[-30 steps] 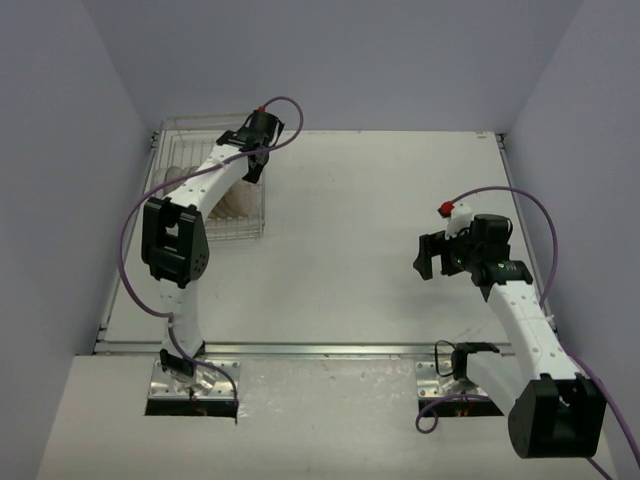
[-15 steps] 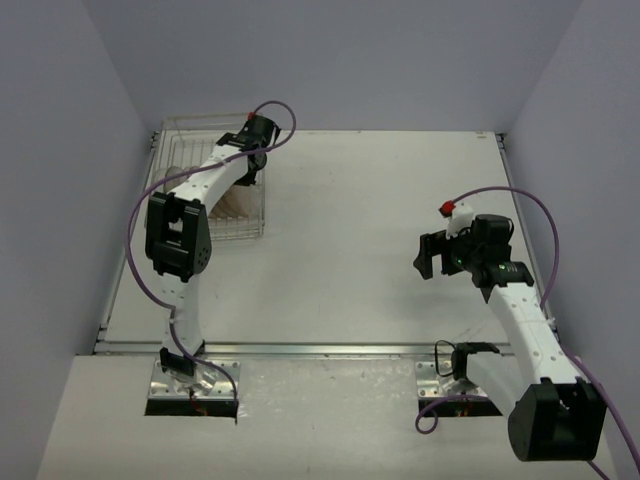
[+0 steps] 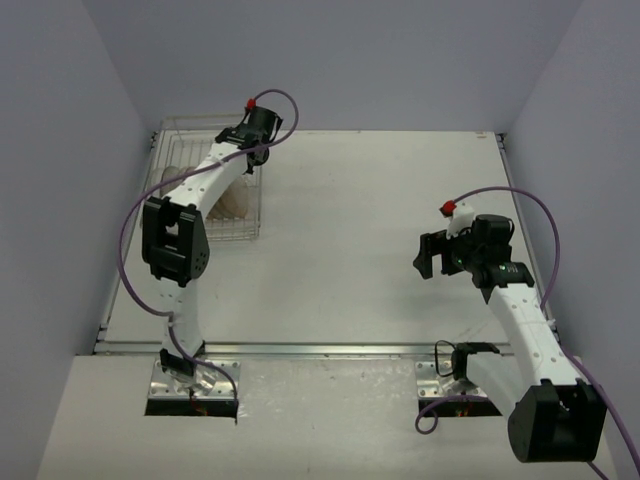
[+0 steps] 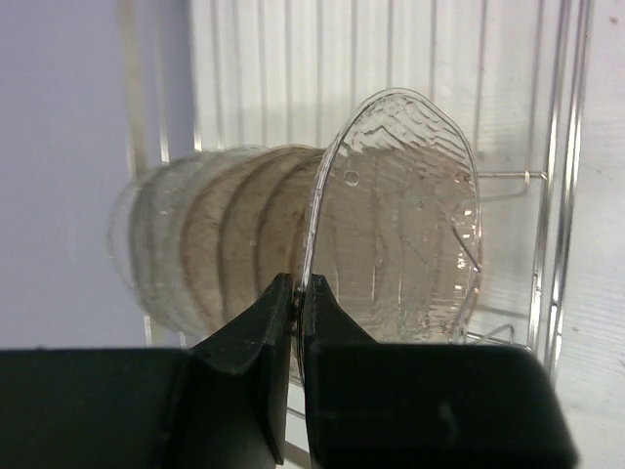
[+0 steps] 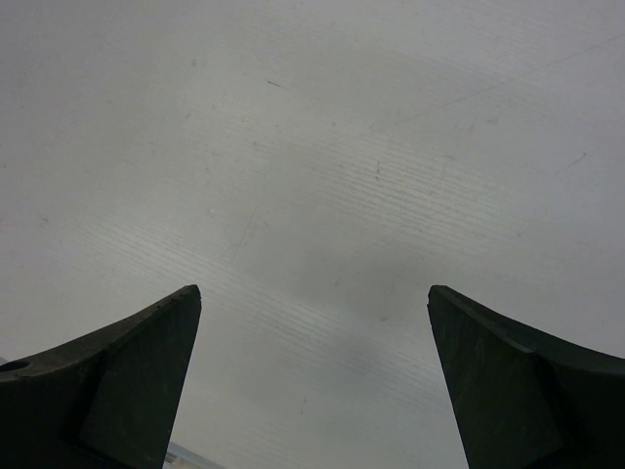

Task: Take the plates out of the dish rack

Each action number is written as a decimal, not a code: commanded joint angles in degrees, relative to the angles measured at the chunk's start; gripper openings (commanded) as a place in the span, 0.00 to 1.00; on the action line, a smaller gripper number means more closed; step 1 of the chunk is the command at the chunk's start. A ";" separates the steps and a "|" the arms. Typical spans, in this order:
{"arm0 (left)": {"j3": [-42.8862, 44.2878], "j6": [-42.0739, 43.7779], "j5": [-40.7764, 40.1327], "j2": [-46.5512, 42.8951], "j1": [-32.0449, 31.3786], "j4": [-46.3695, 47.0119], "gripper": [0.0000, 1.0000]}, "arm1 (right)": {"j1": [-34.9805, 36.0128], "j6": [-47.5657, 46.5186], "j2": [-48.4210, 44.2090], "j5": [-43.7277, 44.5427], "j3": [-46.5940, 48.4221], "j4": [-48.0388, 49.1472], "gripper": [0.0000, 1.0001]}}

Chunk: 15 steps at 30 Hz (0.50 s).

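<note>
I'm working in what looks like a robot lab test cell: plain pale walls [image 3: 330, 60] box in a white table [image 3: 360, 230] on three sides. I'm bolted to metal plates [image 3: 195, 380] at its near edge, just behind a metal rail [image 3: 320, 349], with purple cables [image 3: 122, 255] looping loose. Only a wire dish rack [image 3: 195, 120] in the far left corner hints at home.

The front plate [image 4: 400, 234] is showing clear and ribbed, the plates behind it [image 4: 205, 244] are looking smoky beige, the wire rack [image 4: 559, 147] is gleaming silver, the tabletop [image 4: 605, 371] white.
</note>
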 commanded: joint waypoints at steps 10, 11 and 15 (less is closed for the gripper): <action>-5.21 17.43 -18.09 -15.42 -2.82 21.79 0.00 | 0.01 1.11 1.39 -1.83 5.03 -0.54 0.99; -4.08 14.97 -15.82 -16.16 -2.87 20.36 0.00 | 0.01 1.84 1.60 -2.24 5.94 -0.96 0.99; -2.45 3.03 0.49 -21.48 -2.87 10.21 0.00 | 0.01 6.52 2.37 -4.92 10.39 -1.70 0.99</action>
